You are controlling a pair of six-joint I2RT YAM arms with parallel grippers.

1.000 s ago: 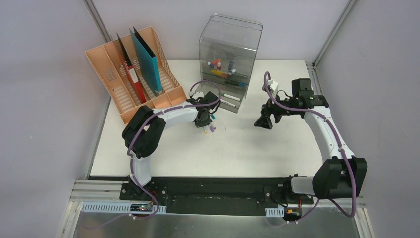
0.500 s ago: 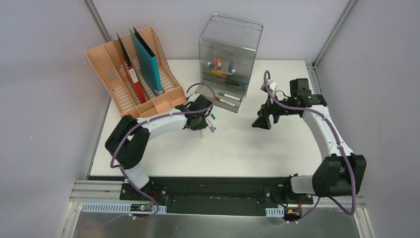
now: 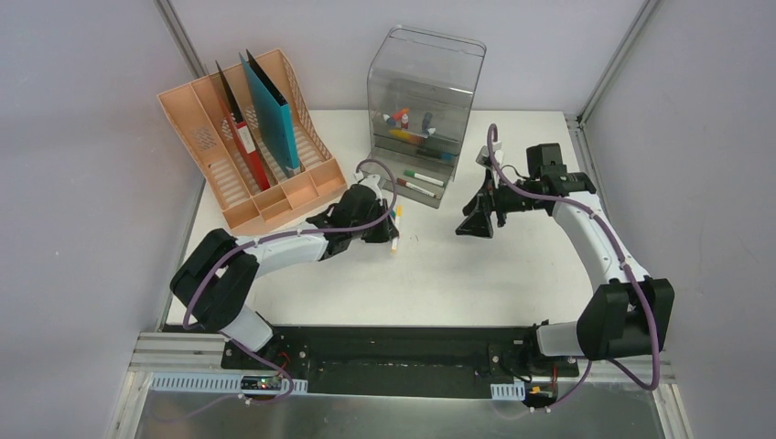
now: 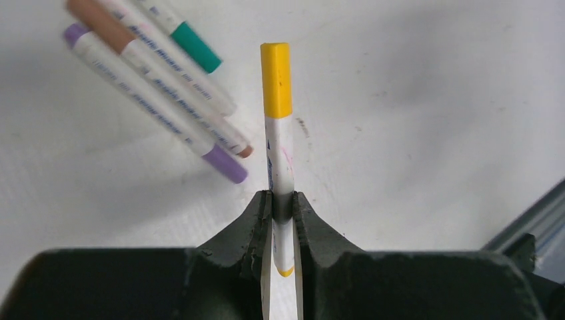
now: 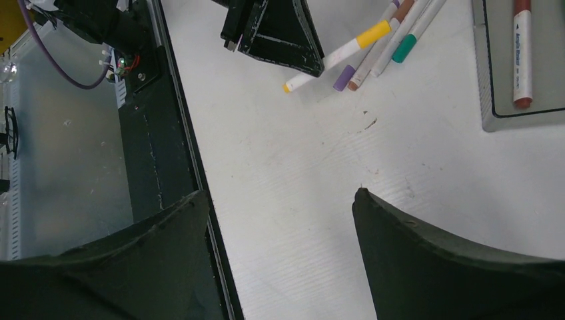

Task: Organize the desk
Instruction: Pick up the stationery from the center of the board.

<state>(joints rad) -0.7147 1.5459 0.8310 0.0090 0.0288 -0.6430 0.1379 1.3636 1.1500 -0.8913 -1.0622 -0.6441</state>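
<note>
Left gripper [image 4: 280, 203], mine: clamped on yellow marker [image 4: 276, 127], just in front of the box [image 3: 425, 101]. Four markers [image 4: 156, 103]: loose beside it. My right gripper [image 5: 280, 197]: spread wide, holding nothing, front-right of box. Desk [image 3: 476, 265]: white, beneath box.

This is a robotics lab cell dressed as an office. Plain grey walls [image 3: 82, 201] and aluminium posts [image 3: 181, 37] box in a white desk [image 3: 476, 274]. Two arms [image 3: 291, 243] are bolted to a black rail [image 3: 403, 352] at its near edge, with slotted cable ducts [image 3: 197, 383] and a bare circuit board [image 3: 261, 384] below. The office side is props: a file rack [image 3: 197, 137], a drawer box [image 3: 425, 78] and markers [image 4: 163, 79].
</note>
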